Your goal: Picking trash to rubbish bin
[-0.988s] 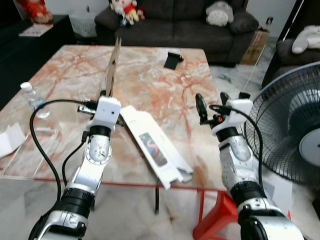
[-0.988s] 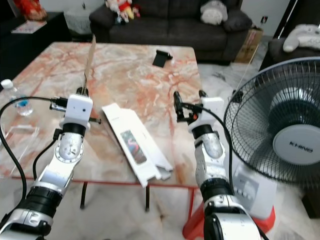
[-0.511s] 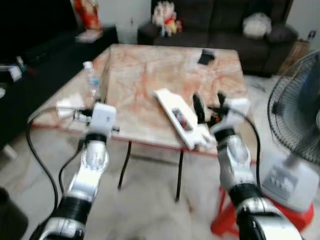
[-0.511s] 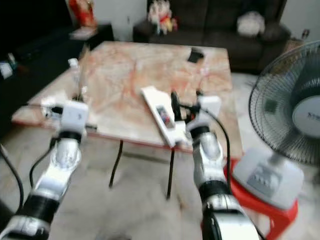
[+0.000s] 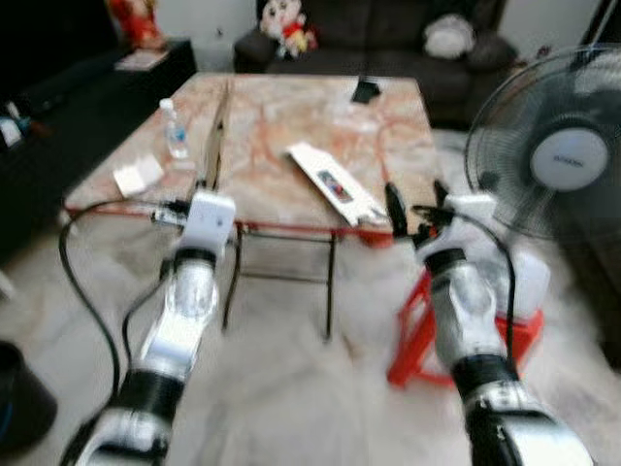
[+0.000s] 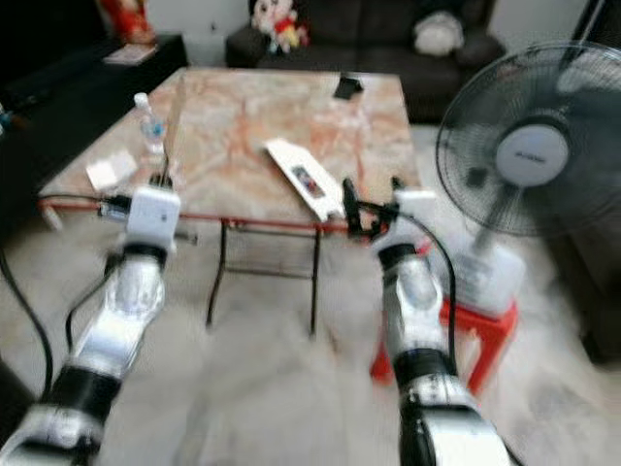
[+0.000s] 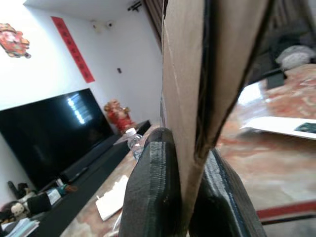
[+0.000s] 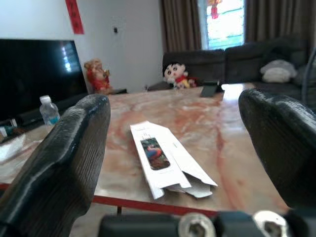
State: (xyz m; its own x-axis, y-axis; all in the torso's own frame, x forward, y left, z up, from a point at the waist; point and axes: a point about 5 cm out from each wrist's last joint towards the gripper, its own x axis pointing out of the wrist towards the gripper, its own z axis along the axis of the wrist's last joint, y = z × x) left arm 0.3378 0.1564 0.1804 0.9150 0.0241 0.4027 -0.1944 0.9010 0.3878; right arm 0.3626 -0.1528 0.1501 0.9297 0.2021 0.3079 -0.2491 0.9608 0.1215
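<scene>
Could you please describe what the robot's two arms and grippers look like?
Both arms are silver metal with black joint rings near the base. Each wrist carries a white boxy block, and a black cable loops along each arm. The left gripper and right gripper each have two long black fingers with a finely ribbed texture.
</scene>
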